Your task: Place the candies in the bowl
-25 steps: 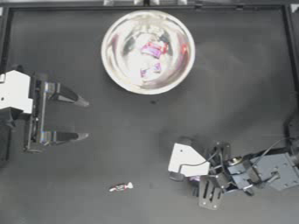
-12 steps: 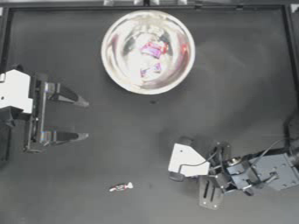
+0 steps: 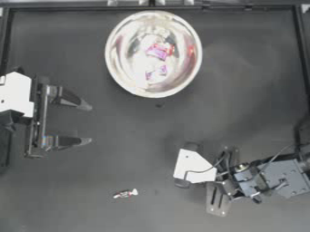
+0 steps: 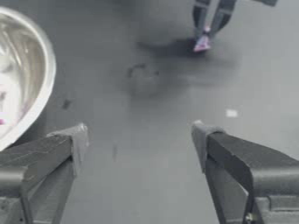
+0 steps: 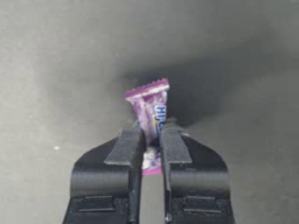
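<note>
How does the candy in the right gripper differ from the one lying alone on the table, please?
The purple-printed candy is pinched between the jaws of the right gripper and stands upright; the thin candy lies flat and free on the table. The held one is broader with crimped ends; the loose one is slimmer with reddish print. Both remain outside the bowl.

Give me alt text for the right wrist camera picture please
The right gripper pinches a small purple-printed wrapped candy between its two dark jaws, crimped end sticking out beyond them, above the bare dark table.
</note>
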### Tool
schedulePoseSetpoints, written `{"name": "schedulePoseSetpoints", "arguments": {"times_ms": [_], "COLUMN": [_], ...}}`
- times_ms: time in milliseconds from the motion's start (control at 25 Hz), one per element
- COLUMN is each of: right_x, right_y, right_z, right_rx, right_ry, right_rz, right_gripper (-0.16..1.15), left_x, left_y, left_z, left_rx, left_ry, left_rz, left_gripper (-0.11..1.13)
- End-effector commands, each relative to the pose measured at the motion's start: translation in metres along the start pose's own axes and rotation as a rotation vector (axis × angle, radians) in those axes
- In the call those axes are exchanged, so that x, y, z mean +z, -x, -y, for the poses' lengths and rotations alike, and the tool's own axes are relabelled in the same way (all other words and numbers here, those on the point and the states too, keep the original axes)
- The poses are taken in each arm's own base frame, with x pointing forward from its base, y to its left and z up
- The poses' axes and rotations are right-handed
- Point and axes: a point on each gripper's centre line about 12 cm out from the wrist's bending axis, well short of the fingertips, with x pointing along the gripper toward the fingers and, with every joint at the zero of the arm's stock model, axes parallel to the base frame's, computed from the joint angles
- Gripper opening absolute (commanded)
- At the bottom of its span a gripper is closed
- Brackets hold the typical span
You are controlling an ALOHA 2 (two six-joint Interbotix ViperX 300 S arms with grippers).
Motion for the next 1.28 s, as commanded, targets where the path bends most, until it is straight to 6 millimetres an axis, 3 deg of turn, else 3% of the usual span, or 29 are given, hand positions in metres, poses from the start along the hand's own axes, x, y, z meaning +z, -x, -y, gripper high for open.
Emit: {"name": "schedulePoseSetpoints", "arguments": {"times_ms": [40, 280, 640, 1040, 1280], "right_x": [0.020, 0.047, 0.092, 0.125, 0.138], "right_y": [0.033, 0.072, 0.110, 0.112, 0.089], "right_z": [0.005, 0.045, 0.130, 0.211, 0.247], "right_rx": [-0.007, -0.086, -0.235, -0.178, -0.154], "right_ry": [0.021, 0.019, 0.008, -0.091, -0.137], "right_rz": [0.113, 0.293, 0.548, 0.763, 0.793], "right_gripper": [0.41, 0.41, 0.41, 0.41, 0.41], "left_x": [0.006, 0.007, 0.006, 0.006, 0.005], "left_y": [0.002, 0.002, 0.001, -0.001, -0.003], "left_z": [0.000, 0.000, -0.001, -0.002, -0.003], "left_rx": [0.003, 0.004, 0.007, 0.012, 0.019], "left_ry": [0.002, 0.002, 0.002, 0.006, 0.027], "left_rz": [0.024, 0.025, 0.026, 0.029, 0.027], "left_gripper": [1.01, 1.01, 1.01, 1.01, 1.01]}}
